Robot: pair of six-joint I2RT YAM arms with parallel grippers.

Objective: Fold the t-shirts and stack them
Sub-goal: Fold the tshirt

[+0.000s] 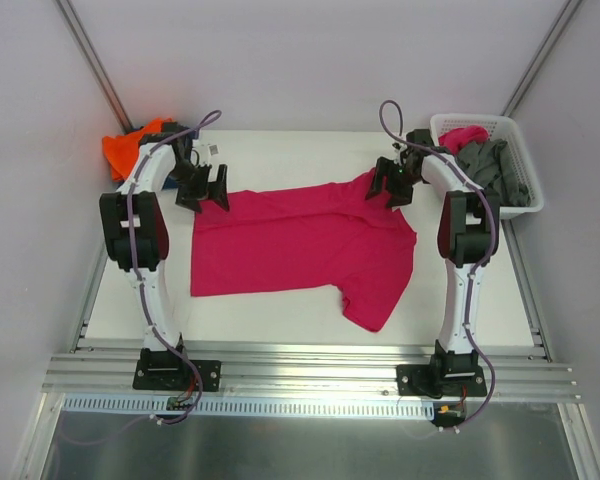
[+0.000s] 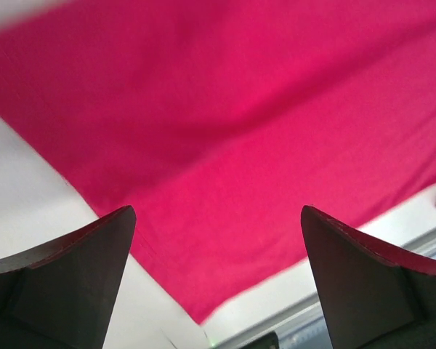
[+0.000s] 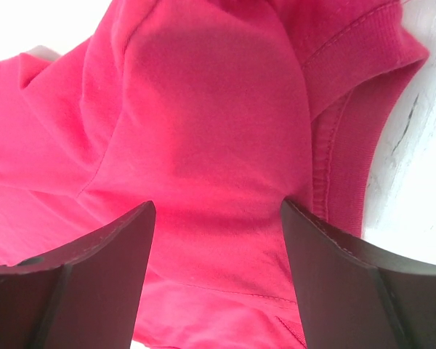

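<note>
Left claw (image 2: 218,211): jaws spread wide, nothing between them. It hangs over the far left edge of the pink shirt (image 1: 300,245); the wrist view shows the cloth's hem running slantwise below the fingers, with bare white table (image 1: 280,150) on either side.

Right claw (image 3: 218,205): jaws apart, not pinched on anything. Directly below is pink cloth with a ribbed, stitched hem off to the right. The cloth humps up between the fingers; cannot tell whether the tips touch it.

Pink shirt: lies mostly flat across the middle of the table between the two arms. The left side is a broad rectangle; one sleeve points toward the near right. The far right corner, under the right claw, is bunched into a small peak.

Orange shirt (image 1: 120,152): crumpled at the far left corner, behind the left arm.

White basket (image 1: 528,175): at the far right corner, holding a grey shirt (image 1: 492,168) and a bit of pink cloth (image 1: 462,135).
</note>
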